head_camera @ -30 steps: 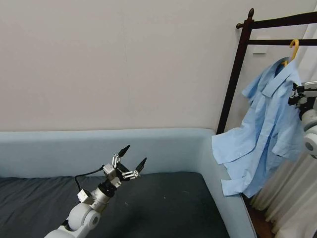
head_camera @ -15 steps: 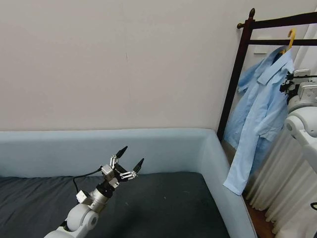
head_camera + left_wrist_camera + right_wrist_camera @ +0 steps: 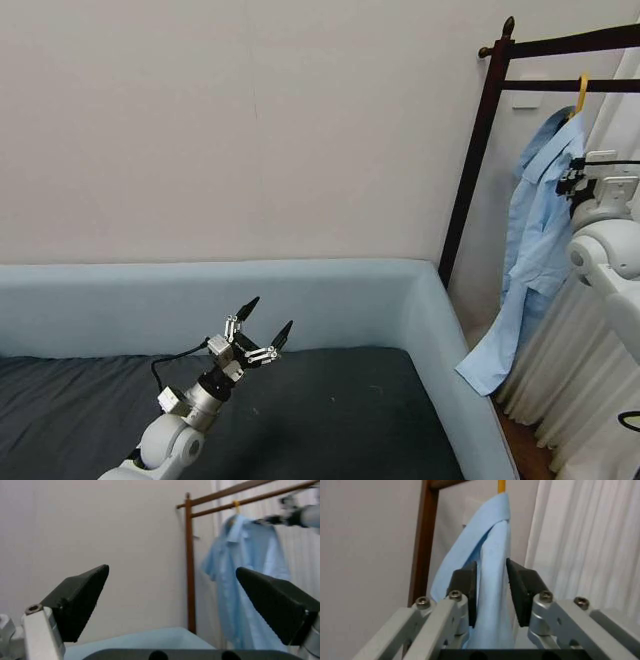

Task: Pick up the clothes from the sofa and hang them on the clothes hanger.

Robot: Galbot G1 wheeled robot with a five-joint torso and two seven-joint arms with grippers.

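Right wrist view: the right pincer (image 3: 492, 588) is opening around a fold of the blue shirt (image 3: 487, 540), hanging from a yellow hanger (image 3: 501, 485) on the wooden rack (image 3: 425, 536). The left pincer (image 3: 269, 314) hovers wide open over the sofa (image 3: 420, 300).

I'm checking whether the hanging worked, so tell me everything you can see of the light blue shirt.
The light blue shirt is a short-sleeved, collared garment of thin, woven-looking cloth. It hangs full length from a yellow hanger hooked over a rail of the dark wooden rack, in front of white curtains. Its lower hem reaches down beside the end of the sofa. The right gripper is opening around a fold below the collar.
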